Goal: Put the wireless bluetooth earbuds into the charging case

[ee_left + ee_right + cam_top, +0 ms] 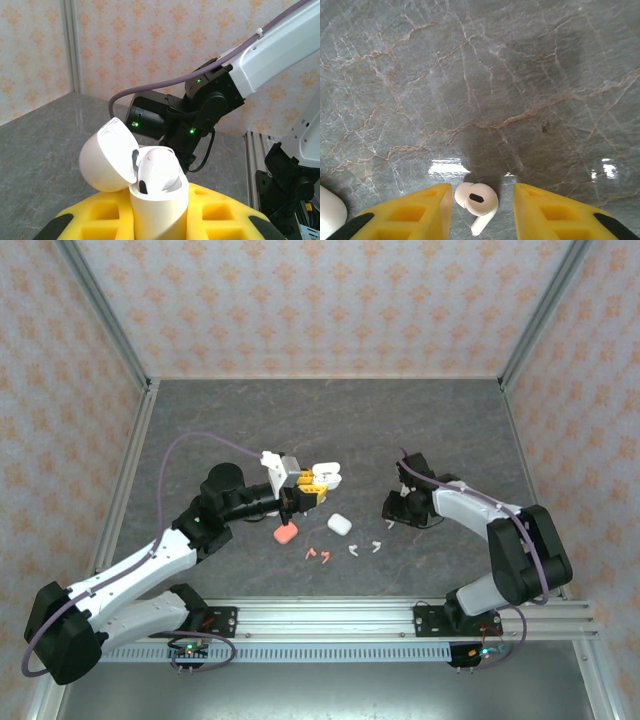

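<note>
Far tabletop (330, 410) free; open case (326, 476), loose earbuds (318, 555) block centre.

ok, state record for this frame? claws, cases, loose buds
left claw: shut on open white case, lid hinged back
right claw: open, fingers either side of white earbud lying on table
loose cases: pink case, closed white case
loose buds: two pink earbuds, two more white earbuds
</note>
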### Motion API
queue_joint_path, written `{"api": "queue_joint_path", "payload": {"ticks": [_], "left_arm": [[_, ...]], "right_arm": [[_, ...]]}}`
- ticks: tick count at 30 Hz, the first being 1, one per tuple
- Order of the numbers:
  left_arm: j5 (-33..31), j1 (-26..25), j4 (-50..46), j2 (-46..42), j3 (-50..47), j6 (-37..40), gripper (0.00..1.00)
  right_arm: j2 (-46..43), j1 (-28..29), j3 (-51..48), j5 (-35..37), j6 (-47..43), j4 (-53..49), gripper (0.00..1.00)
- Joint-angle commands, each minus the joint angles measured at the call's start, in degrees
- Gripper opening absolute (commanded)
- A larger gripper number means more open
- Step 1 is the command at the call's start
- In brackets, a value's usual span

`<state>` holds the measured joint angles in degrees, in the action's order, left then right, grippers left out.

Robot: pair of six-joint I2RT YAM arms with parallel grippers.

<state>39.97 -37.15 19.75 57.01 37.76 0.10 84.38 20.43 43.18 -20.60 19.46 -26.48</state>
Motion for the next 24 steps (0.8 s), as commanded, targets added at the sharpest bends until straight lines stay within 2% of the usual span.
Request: {"api": "queue_joint_path", "payload": {"ticks": [1,10,18,24], "left_arm": [[-0.7,-0.3,0.3,-0.5,-0.5,1.7,0.00],[-1.0,-0.3,0.3,-0.5,-0.7,1.7,0.00],[-1.2,-0.3,0.2,-0.5,-0.7,1.8,0.00],[-1.2,-0.3,0.2,-0.6,-0.7,1.7,0.00]], "right_arm": [[1.4,-0.4,-0.3,-0.8,-0.5,-0.3,0.36],[4.0,-0.4,0.3,-2.0,-1.1,-0.3,0.35],[4.2,-0.5,0.9,-3.4,-1.8,-0.4,0.23],[1.0,-0.4,0.9,-3.1,-2.7,0.0,0.21]]}}
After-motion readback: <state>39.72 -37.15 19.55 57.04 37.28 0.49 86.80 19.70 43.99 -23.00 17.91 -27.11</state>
